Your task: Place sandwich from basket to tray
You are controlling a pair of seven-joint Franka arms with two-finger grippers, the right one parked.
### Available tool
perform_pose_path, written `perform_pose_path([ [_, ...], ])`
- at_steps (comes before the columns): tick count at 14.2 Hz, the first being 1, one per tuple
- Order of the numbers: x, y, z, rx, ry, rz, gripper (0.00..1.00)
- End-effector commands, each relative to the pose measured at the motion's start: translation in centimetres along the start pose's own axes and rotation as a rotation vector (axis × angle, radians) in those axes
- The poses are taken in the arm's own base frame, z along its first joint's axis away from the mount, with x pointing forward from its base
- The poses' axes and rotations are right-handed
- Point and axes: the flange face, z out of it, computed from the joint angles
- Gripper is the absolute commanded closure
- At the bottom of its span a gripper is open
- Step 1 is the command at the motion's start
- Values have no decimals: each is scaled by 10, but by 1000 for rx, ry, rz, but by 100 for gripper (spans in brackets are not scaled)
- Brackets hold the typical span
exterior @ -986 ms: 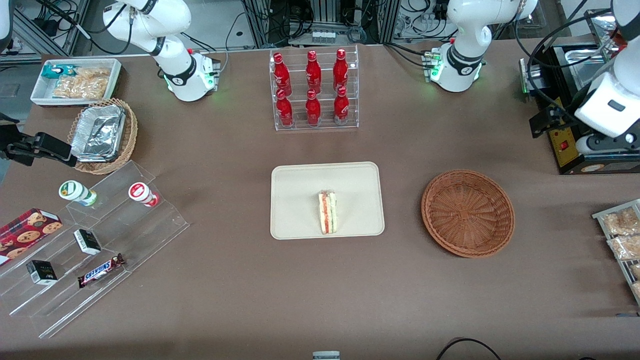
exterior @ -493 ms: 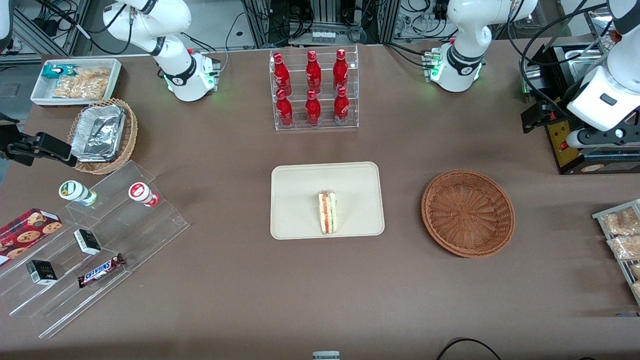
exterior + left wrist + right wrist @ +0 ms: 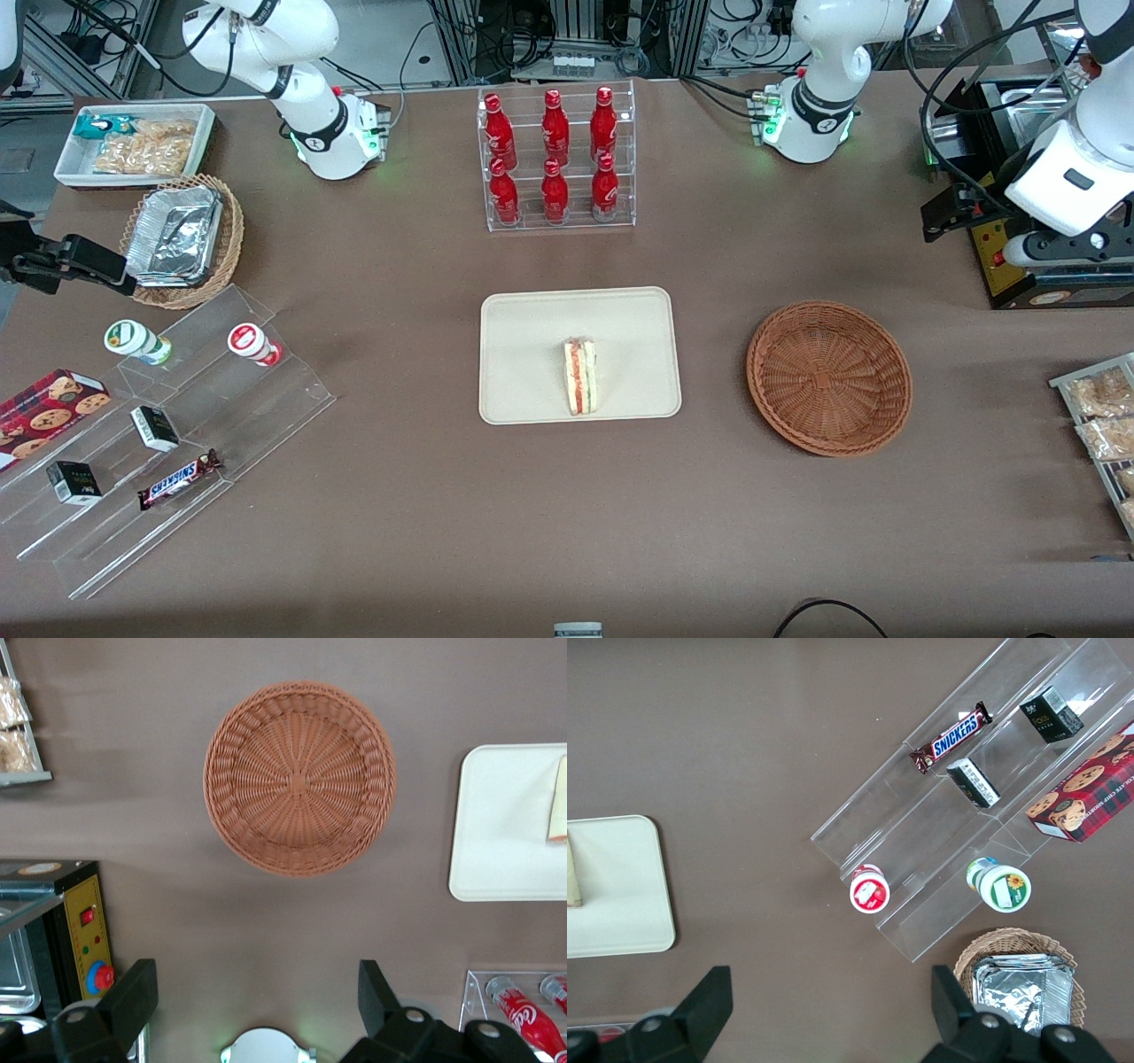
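Observation:
The sandwich (image 3: 581, 377) lies on the cream tray (image 3: 532, 354) in the middle of the table, its red and green filling edge facing up. The reddish-brown basket (image 3: 828, 378) sits beside the tray toward the working arm's end and holds nothing. My gripper (image 3: 952, 215) hangs high above the table by the black appliance, farther from the front camera than the basket. It is open, with nothing between its fingers. From the left wrist view the gripper (image 3: 257, 979) looks down on the basket (image 3: 299, 778), the tray (image 3: 500, 824) and a sliver of the sandwich (image 3: 558, 802).
A clear rack of red bottles (image 3: 555, 159) stands farther from the camera than the tray. A black appliance with a red button (image 3: 1010, 257) sits at the working arm's end, and a rack of snack packets (image 3: 1103, 425) is nearer the camera there.
My gripper has shifted slightly toward the table's middle. The sandwich, tray and basket have not moved.

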Motion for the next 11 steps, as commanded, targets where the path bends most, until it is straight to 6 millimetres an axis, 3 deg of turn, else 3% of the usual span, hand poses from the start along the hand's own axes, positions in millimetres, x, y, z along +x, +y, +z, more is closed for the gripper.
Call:
perform_pose_path([
  [1, 13, -1, -5, -23, 16, 1, 0],
  [11, 20, 0, 5, -24, 7, 0, 0],
])
